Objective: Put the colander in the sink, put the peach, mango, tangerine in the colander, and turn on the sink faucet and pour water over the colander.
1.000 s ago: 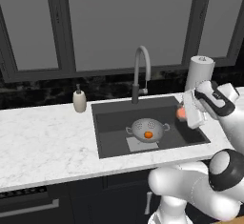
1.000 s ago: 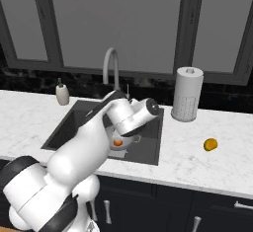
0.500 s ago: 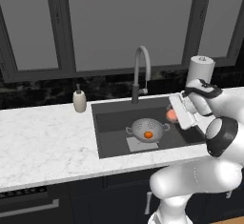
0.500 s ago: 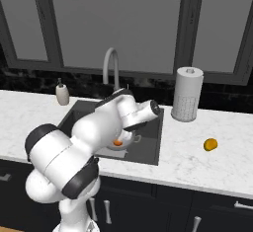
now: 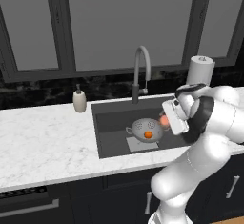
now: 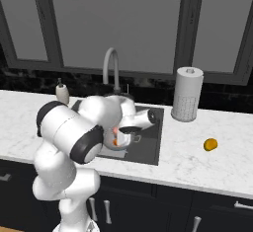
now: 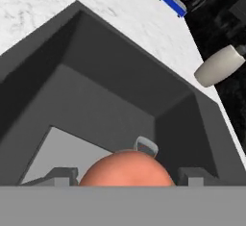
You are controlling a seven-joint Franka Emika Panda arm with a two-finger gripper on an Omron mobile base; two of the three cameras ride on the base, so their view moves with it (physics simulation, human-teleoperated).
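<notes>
Glossy white rounded arm (image 5: 205, 137) segments joined by dark grey joint bands.

The white marble surface (image 5: 43, 147) carries the dark sink (image 5: 110, 142) set into it. Left of the sink stands a soap bottle (image 5: 79, 100); right of it stand a paper towel roll (image 6: 187, 94) and, well beyond, the mango (image 6: 210, 144).

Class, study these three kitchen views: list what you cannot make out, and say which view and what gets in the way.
- Colander in the hand view: the peach covers all but one loop handle.
- Colander in the right base view: the arm hides most of it.
- Gripper in the left base view: the fingers around the peach are too small to tell contact.
- Mango in the right base view: too small to show surface detail.
</notes>
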